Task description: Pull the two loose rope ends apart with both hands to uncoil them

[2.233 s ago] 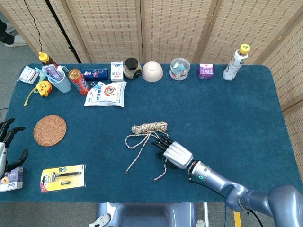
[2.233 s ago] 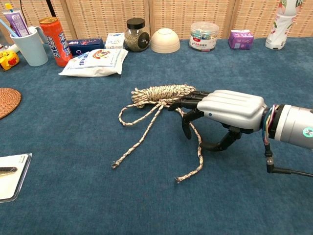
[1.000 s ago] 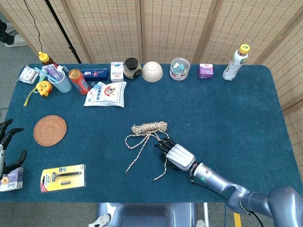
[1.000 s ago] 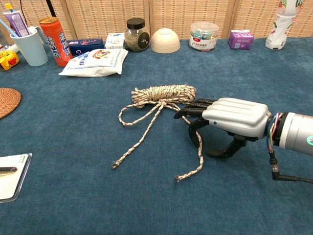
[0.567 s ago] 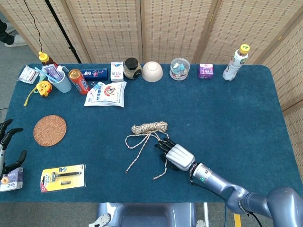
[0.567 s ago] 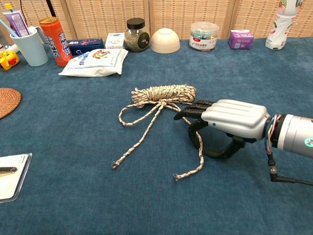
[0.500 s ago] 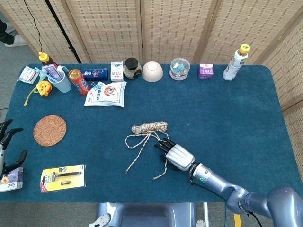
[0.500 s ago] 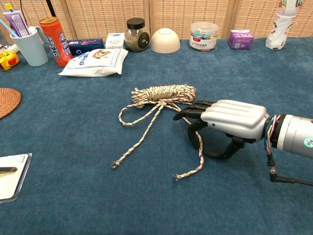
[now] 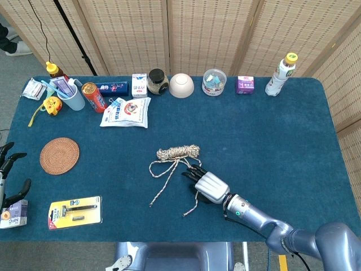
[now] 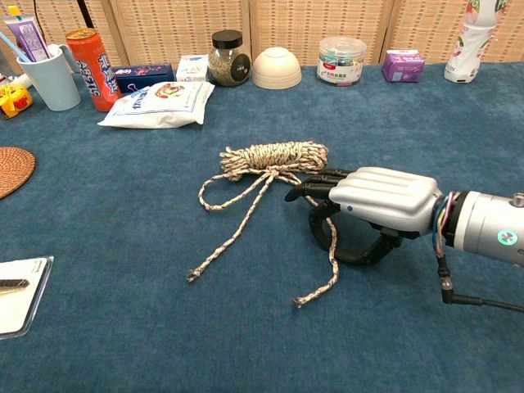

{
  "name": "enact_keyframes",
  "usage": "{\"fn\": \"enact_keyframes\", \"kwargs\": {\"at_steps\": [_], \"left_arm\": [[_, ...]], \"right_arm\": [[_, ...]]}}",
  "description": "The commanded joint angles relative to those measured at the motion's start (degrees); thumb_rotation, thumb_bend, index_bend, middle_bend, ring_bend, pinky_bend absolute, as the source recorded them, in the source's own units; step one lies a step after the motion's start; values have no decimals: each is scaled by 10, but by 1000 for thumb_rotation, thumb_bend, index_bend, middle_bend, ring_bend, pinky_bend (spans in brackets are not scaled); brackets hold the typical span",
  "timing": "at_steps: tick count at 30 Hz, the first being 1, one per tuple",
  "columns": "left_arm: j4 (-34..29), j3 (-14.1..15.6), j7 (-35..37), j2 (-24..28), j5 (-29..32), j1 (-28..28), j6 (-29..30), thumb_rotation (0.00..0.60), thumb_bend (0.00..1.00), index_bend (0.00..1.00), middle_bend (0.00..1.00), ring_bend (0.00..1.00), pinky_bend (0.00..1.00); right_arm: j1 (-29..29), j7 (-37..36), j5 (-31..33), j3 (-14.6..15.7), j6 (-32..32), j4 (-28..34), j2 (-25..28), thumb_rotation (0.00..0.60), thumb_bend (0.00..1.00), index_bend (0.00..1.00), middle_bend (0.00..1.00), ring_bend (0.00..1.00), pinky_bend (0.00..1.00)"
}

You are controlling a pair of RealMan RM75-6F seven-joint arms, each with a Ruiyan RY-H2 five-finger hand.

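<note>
**Right hand on one rope end, left hand idle at table edge**

Right hand (image 10: 372, 205) lies low over the cloth, palm down, dark fingers (image 10: 315, 190) curled around the right loose end (image 10: 331, 260) of the rope (image 10: 274, 157). Thumb sits under, the strand runs between thumb and fingers and trails out below the hand, frayed tip on the cloth. Looks like a grip on the strand, though the contact is partly hidden by the hand's shell. Fingertips sit just beside the coil's right end.

Left hand (image 9: 10, 172) shows only in the head view, at the far left edge of the table (image 9: 271, 141), fingers spread, holding nothing, well apart from the rope.

Coil lies mid-table, wound tight, long axis running left-right. A loop hangs off its left side; the left loose end (image 10: 225, 241) runs diagonally down-left, untouched.

Near the left hand: a small box (image 9: 14, 213), a razor pack (image 9: 75, 212), a woven coaster (image 9: 59, 156). Back row along the screen: cup, can, snack bag, jar, bowl (image 10: 276, 67), tub, bottle.
</note>
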State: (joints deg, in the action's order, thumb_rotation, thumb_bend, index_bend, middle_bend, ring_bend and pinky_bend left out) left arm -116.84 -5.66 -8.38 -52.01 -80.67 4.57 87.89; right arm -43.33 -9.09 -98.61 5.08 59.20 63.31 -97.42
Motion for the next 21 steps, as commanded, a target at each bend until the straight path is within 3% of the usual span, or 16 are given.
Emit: {"fn": "enact_keyframes", "kwargs": {"at_steps": [1, 21], "left_arm": [[0, 1, 0, 0, -1, 0, 0, 600, 348, 247, 96, 82, 0], [0, 0, 3, 2, -6, -2, 4, 600, 348, 247, 96, 82, 0]], "right_arm": [[0, 0, 1, 0, 0, 0, 0, 600, 398, 502, 93, 0, 0], [6, 6, 3, 1, 3, 3, -2, 600, 398, 558, 138, 0, 0]]}}
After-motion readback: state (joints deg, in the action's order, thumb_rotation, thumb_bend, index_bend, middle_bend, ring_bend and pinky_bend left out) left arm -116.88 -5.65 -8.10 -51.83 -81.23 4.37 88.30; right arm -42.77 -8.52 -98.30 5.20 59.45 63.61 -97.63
